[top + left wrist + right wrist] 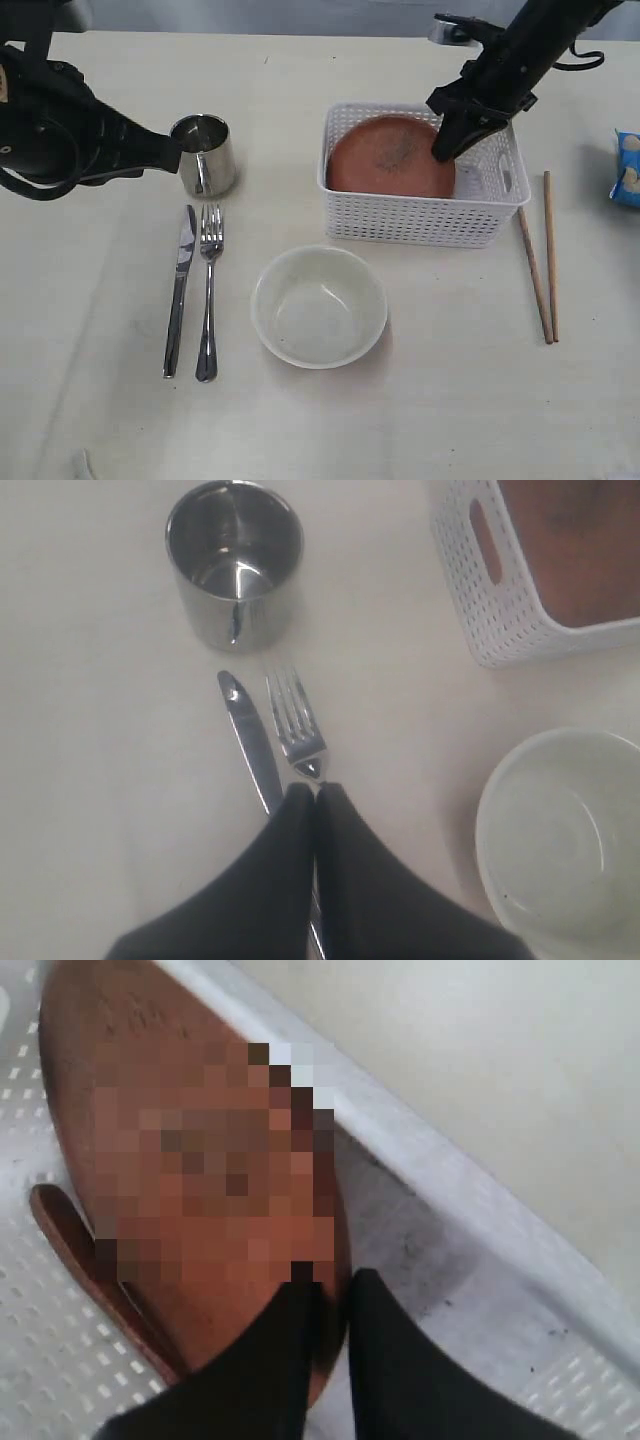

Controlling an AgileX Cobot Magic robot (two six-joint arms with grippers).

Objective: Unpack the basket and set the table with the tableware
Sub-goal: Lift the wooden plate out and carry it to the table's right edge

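Exterior view
- Left end effector [172, 150]: clenched and empty, tip just beside the mug [205, 155] at its 9 o'clock.
- Knife [180, 290] and fork [208, 295]: side by side at the mug's 6 o'clock, with a narrow strip of counter [450, 400] between them.
- Bowl [319, 306]: at the basket's 7 o'clock, rim near the basket wall but apart from it.
- Basket [420, 225]: the plate [385, 158] leans tilted inside it.
- Right end effector [443, 152]: down inside the basket at the plate's 3 o'clock edge.
- Chopsticks [535, 275]: at the basket's 4 o'clock, one end just beside its corner.
- Snack bag [627, 168]: at 3 o'clock, cut by the frame.
- Open room: bare counter at 6 o'clock of the bowl and between fork and bowl.

Left wrist view
- Left end effector [316, 795]: fingers pressed together over the fork [295, 725] handle, holding nothing.
- Neighbours: knife [250, 745] beside the fork; mug [235, 565], basket [510, 610] and bowl [560, 830] well apart.

Right wrist view
- Right end effector [335, 1305]: grasping the plate [120, 1040], its rim between the fingers.
- Spoon [60, 1230]: on the basket floor [480, 1300], partly under the plate.
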